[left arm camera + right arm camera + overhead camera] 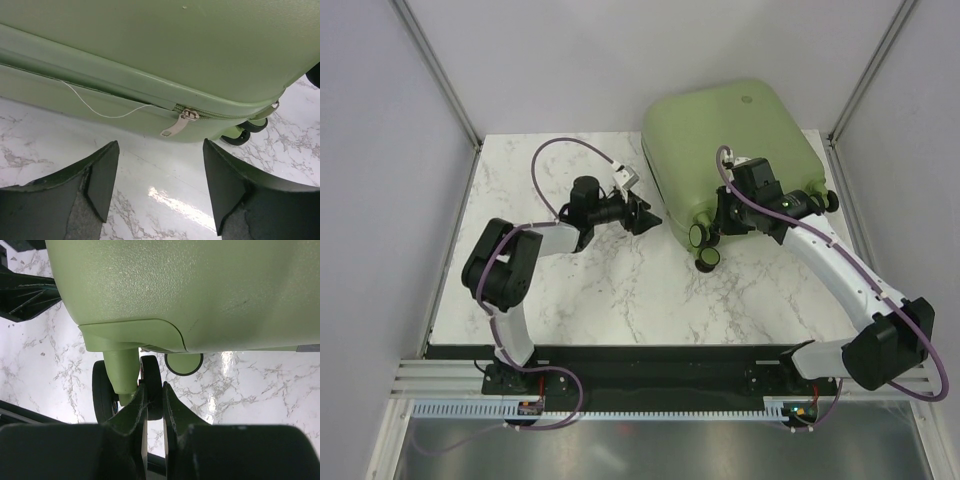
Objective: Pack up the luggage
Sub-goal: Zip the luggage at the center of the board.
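right gripper (151, 388) nearly shut at a wheel (151, 367) — grip unclear — left gripper (160, 142) open, facing luggage (175, 45) zipper pull (176, 126).

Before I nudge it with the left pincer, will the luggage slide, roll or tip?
The luggage lies flat on its broad shell, so tipping seems unlikely. Its wheels stick out sideways, so it would probably slide, not roll.
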{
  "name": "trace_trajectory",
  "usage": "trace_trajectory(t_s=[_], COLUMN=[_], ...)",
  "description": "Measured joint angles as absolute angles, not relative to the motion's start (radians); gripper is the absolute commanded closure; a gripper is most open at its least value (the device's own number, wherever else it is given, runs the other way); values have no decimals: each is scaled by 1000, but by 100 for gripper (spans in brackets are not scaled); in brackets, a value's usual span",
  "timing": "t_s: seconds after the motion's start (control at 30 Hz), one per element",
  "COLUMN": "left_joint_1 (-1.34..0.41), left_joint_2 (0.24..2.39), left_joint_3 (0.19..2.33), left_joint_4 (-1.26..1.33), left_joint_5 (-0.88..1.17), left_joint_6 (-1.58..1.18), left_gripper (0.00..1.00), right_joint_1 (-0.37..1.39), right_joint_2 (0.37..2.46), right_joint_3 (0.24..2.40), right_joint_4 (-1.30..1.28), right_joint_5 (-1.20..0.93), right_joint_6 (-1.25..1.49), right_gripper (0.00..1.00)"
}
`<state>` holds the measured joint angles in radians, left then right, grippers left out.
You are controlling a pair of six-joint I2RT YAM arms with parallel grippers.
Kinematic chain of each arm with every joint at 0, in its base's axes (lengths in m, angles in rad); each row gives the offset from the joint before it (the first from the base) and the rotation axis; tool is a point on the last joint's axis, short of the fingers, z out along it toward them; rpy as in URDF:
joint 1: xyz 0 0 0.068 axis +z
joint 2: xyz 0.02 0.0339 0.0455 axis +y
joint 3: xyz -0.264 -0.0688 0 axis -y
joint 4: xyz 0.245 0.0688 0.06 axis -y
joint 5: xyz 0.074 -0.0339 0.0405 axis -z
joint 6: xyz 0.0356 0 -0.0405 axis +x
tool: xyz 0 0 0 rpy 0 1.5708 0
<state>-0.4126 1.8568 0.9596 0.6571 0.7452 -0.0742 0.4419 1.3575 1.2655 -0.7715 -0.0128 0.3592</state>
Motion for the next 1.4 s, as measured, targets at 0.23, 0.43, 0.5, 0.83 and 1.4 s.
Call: trace_trajectory(t_s=[0.23,0.43,0.5,0.83,1.4], left_joint_1=[-412,-413,-413,-423,-435], left_joint_2=[1925,1967,1980,2030,2070], left_joint_3=[1025,1082,1092,1116,1205], left_joint_4=[690,708,712,707,593], left_joint_5=[805,894,918,975,986], left_joint_6=[-72,-72,-72,-73,-132], left_gripper=[20,20,20,20,53], right_joint_1=[397,371,363,338,324], right_joint_2=[1350,1361,1364,1379,1389], right_joint_3=[1249,1248,1248,1248,1251], right_joint_4=[-756,-750,-749,-744,-733], right_joint_5=[-89,-143,-159,-216,-236], right_joint_6=[343,331,325,317,319], right_gripper=[100,100,100,100,100])
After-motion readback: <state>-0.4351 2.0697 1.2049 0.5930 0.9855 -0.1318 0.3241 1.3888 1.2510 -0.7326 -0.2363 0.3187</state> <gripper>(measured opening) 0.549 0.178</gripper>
